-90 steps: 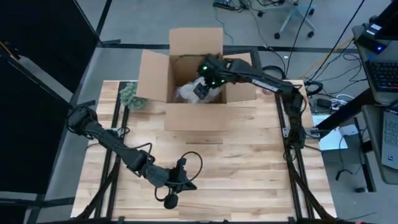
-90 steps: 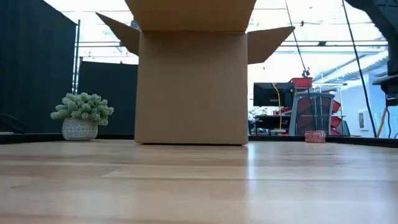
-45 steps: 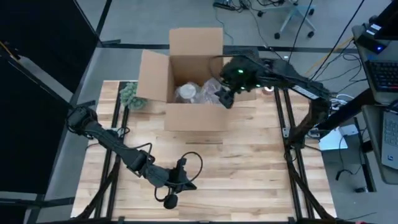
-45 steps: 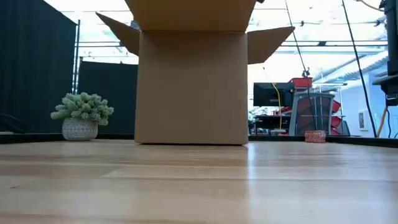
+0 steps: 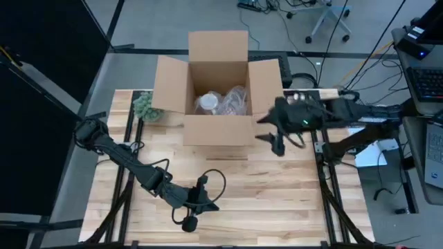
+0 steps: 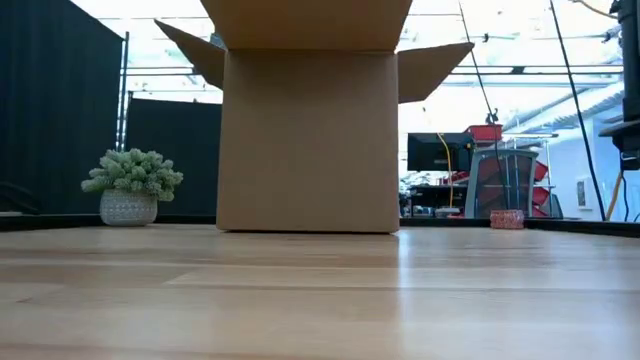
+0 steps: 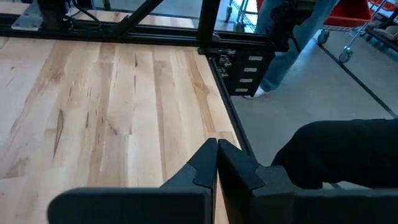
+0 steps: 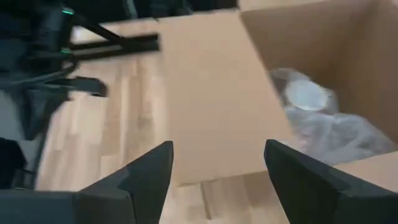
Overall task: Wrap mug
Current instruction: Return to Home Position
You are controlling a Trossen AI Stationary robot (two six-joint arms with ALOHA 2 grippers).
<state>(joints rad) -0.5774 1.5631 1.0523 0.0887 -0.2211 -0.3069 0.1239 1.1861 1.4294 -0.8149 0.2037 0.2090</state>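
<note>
An open cardboard box [image 5: 218, 128] stands at the table's far middle, also seen in the low view [image 6: 308, 140]. Inside it a white mug [image 5: 207, 104] lies in clear bubble wrap [image 5: 236, 99]; the right wrist view shows the same bundle [image 8: 306, 98] on the box floor. My right gripper [image 5: 268, 130] hovers open just outside the box's right flap [image 8: 217, 93], holding nothing. My left gripper [image 5: 190, 220] rests near the table's front edge, shut and empty [image 7: 216, 163].
A small potted plant [image 5: 143, 106] stands left of the box. The box's flaps spread out to the left, right and far sides. Bare wooden tabletop [image 5: 270, 187] lies between the box and the near edge. A person's legs [image 7: 283, 37] show beyond the table.
My right gripper has risen out of the box and swung toward the table's right edge and a little nearer, past the right flap. The wrapped bundle has stayed inside the box.
</note>
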